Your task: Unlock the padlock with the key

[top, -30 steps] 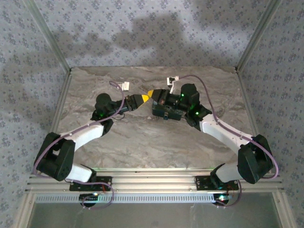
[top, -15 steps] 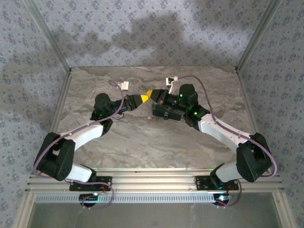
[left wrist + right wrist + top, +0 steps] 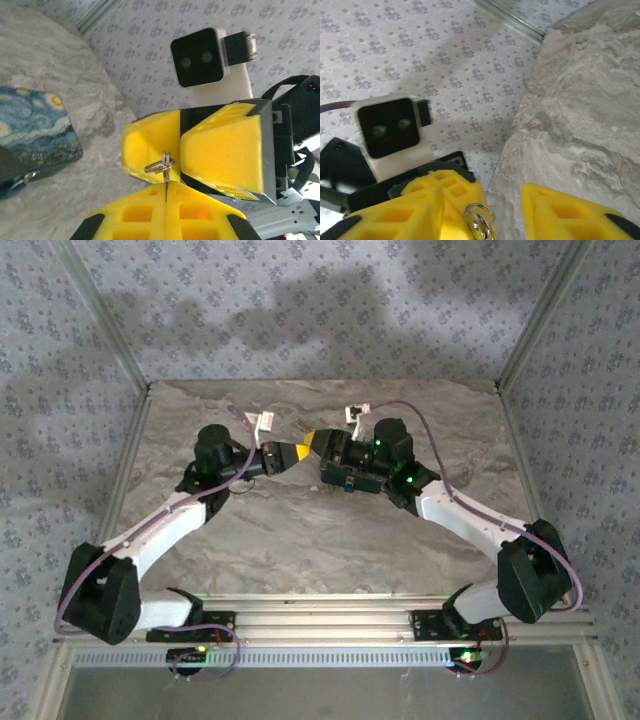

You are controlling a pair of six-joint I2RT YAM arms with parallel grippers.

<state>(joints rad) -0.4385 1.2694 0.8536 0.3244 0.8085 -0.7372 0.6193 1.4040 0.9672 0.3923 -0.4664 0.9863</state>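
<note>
Left claw (image 3: 165, 189): clamped on key (image 3: 164, 172)
Right claw (image 3: 179, 150): open, flanking key
Padlock (image 3: 30, 130): left of frame, hanging on front of box

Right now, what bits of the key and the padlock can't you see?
- The key: left wrist view, only its ring pokes out; the rest is pinched inside the left gripper.
- The padlock: left wrist view, the picture's left edge cuts it off, so no keyhole can be found.
- Top view: the key is too small to spot.
</note>
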